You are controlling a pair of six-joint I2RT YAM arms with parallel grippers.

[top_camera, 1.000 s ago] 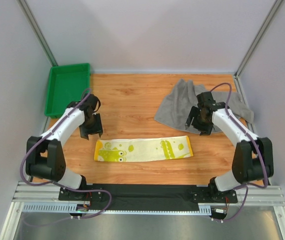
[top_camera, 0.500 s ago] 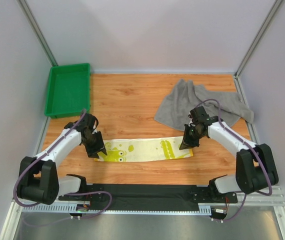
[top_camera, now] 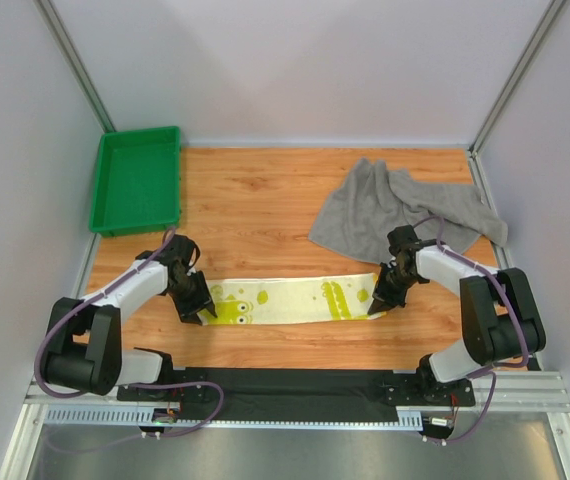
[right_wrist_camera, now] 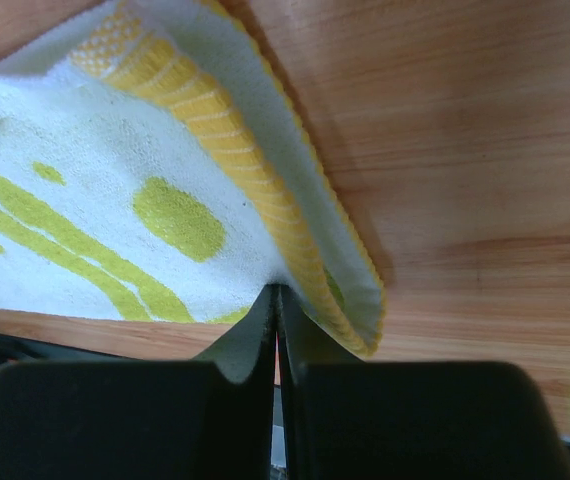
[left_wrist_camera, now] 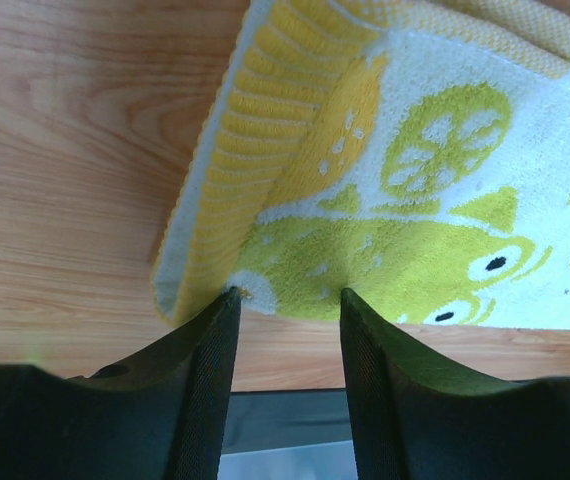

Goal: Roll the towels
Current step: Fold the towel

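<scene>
Right hand (right_wrist_camera: pixel 275 293) is pinching the printed towel (top_camera: pixel 285 300) at its right end; left hand (left_wrist_camera: pixel 290 298), half open, is straddling the left end.

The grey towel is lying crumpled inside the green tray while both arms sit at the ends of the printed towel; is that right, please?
Not quite: the grey towel lies crumpled on the table at the far right, not in the green tray, as the top external view shows. The rest holds.

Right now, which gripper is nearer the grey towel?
Right. The right gripper is at the printed towel's right end, just in front of the grey towel's near edge. The left gripper is at the printed towel's left end, farther off.
</scene>
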